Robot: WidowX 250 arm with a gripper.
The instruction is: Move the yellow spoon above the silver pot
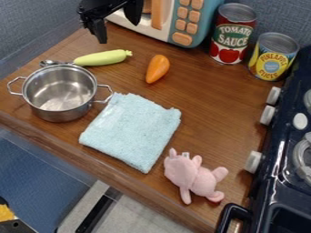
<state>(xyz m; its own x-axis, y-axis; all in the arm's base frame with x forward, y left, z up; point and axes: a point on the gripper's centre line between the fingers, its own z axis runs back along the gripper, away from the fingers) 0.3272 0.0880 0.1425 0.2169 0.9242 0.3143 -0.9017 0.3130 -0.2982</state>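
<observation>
Hanging with gripper (116, 32) spread and empty, presumably at pickup stage, needing next to drop to the likely yellow spoon (102, 58) below, short of the silver pot (59, 93)!

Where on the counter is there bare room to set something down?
Widest patch: between the blue towel, orange vegetable, red can, yellow can and stove. Crowded: the silver pot, with the yellow spoon tight behind it and the towel by its handle.
</observation>
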